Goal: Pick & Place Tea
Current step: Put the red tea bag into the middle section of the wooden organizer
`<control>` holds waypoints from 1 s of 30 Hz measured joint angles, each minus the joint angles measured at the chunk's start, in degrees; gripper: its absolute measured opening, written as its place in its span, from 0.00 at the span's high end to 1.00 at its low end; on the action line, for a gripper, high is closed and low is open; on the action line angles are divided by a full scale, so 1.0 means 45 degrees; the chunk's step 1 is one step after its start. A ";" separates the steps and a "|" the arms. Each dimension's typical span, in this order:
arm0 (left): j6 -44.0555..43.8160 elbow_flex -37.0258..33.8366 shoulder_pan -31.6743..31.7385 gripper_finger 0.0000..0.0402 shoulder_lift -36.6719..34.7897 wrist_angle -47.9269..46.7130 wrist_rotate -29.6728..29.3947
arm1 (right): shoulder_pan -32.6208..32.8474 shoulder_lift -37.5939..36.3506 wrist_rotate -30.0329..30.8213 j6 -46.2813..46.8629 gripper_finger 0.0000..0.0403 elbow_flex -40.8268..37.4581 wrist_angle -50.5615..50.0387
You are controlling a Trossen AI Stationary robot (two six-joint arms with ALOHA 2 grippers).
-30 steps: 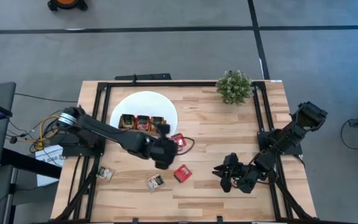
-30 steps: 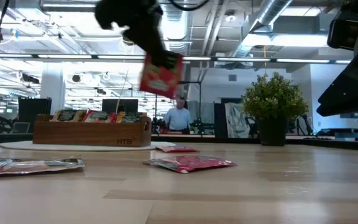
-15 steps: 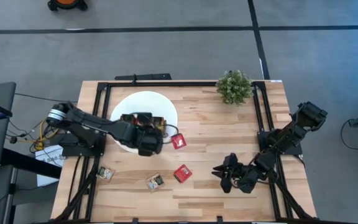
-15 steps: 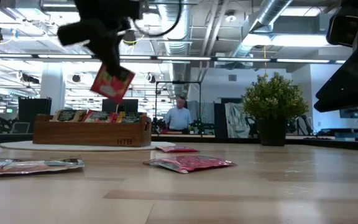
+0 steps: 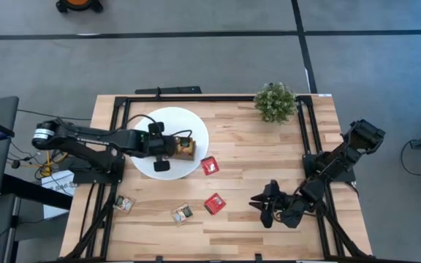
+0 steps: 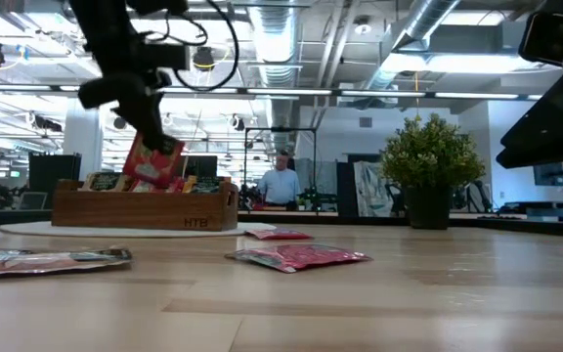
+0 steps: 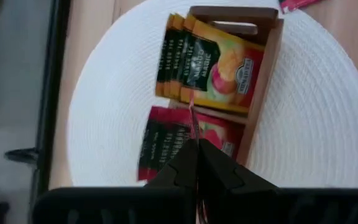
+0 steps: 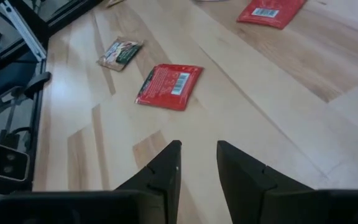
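Observation:
My left gripper (image 6: 151, 135) is shut on a red tea sachet (image 6: 152, 162) and hangs over the brown wooden tray (image 6: 145, 209) on the white disc (image 5: 190, 121). The tray's compartments hold orange-yellow sachets (image 7: 211, 67) and red sachets (image 7: 174, 140) standing on edge. Two red sachets (image 5: 210, 166) (image 5: 214, 203) and two white-and-green sachets (image 5: 182, 213) (image 5: 125, 204) lie flat on the table. My right gripper (image 8: 197, 163) stands open near the table's right front, nothing between its fingers. My left gripper pinches the red sachet's upper edge (image 6: 147, 145) between its two fingers, coming from above and slanting down. The sachet hangs tilted below the fingers, edge-on (image 7: 193, 122) in the wrist view. Its lower edge is at the tops of the tray's sachets; whether it touches them I cannot tell.
A small green potted plant (image 5: 275, 101) stands at the table's far right. Black frame rails (image 5: 115, 146) run along the table's left and right edges. A person shows in the room behind the table (image 6: 281, 184).
My left gripper has carried the red sachet from over the table's middle toward the left and far edge, to above the tray, and has sunk a little. The sachet has stayed pinched and now hangs lower, at the tray's top.

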 joint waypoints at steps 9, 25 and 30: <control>0.0641 -0.1380 0.0428 1.00 -0.0076 0.2106 -0.0224 | -0.0112 0.0000 -0.0019 -0.0133 0.76 -0.0005 0.0234; 0.0674 -0.1333 0.0427 0.73 -0.0071 0.2140 -0.0938 | -0.0149 0.0000 -0.0043 -0.0427 0.77 -0.0005 0.0344; 0.0627 -0.0821 0.0395 0.67 -0.0206 0.1162 -0.1204 | -0.0170 0.0000 -0.0058 -0.0458 0.77 -0.0005 0.0374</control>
